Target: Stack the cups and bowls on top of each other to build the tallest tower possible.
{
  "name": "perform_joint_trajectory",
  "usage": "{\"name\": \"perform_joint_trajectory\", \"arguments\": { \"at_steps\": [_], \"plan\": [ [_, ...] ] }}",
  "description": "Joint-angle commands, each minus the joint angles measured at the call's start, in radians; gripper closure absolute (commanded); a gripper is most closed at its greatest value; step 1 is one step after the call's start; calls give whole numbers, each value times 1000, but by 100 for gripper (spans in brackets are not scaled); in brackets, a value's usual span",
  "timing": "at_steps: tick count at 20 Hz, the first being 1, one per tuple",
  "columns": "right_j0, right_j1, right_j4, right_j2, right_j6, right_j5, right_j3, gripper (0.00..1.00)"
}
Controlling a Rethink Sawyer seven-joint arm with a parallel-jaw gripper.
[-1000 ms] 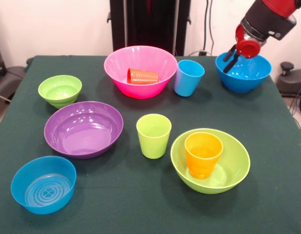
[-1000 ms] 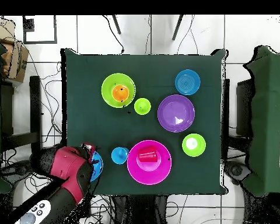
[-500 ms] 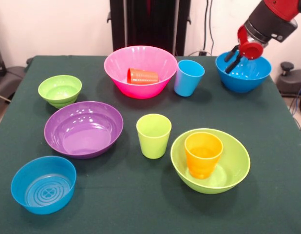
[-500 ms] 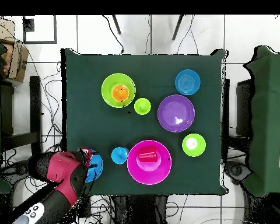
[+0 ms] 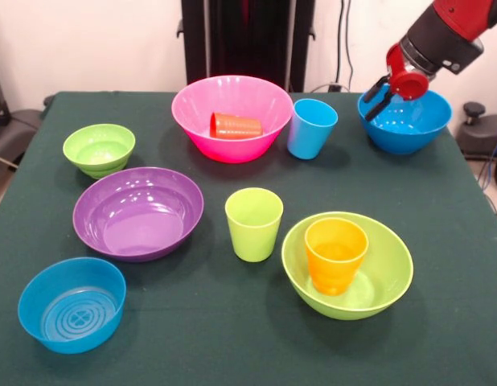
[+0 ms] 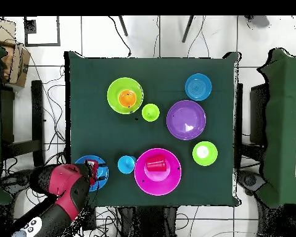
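My gripper (image 5: 375, 96) (image 6: 96, 173) is open, both fingers over the inside near the left rim of the large blue bowl (image 5: 409, 125) (image 6: 82, 164) at the table's far right corner. An orange cup (image 5: 335, 256) stands upright inside the large lime green bowl (image 5: 389, 273) at the near right. A red cup (image 5: 236, 125) lies on its side in the pink bowl (image 5: 192, 121). The light blue cup (image 5: 311, 129) stands beside the pink bowl, and the lime green cup (image 5: 253, 223) stands mid-table.
The purple bowl (image 5: 137, 213), the small lime green bowl (image 5: 98, 149) and the small blue bowl with a ringed base (image 5: 71, 305) stand along the left side. The blue bowl sits close to the table's right edge.
The gripper has shifted over the blue bowl's inside towards its left rim. In the overhead view the arm has drawn back and more of the bowl shows.
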Motion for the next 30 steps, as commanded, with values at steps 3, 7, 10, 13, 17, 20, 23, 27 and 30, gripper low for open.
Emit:
{"name": "perform_joint_trajectory", "arguments": {
  "at_steps": [3,7,10,13,17,20,23,27,30],
  "plan": [
    [6,42,41,91,278,-37,-54,0],
    [6,37,41,92,276,-38,-50,0],
    [7,38,43,91,279,-39,-49,0],
    [6,34,42,93,273,-42,-44,0],
    [-31,-33,8,131,134,-73,-21,0],
    [-158,-223,-96,259,-257,-127,33,0],
    [-290,-361,-263,369,-588,79,-24,0],
    [-359,-434,-364,456,-605,243,-78,0],
    [-379,-451,-407,489,-563,296,-106,0]
  ]
}}
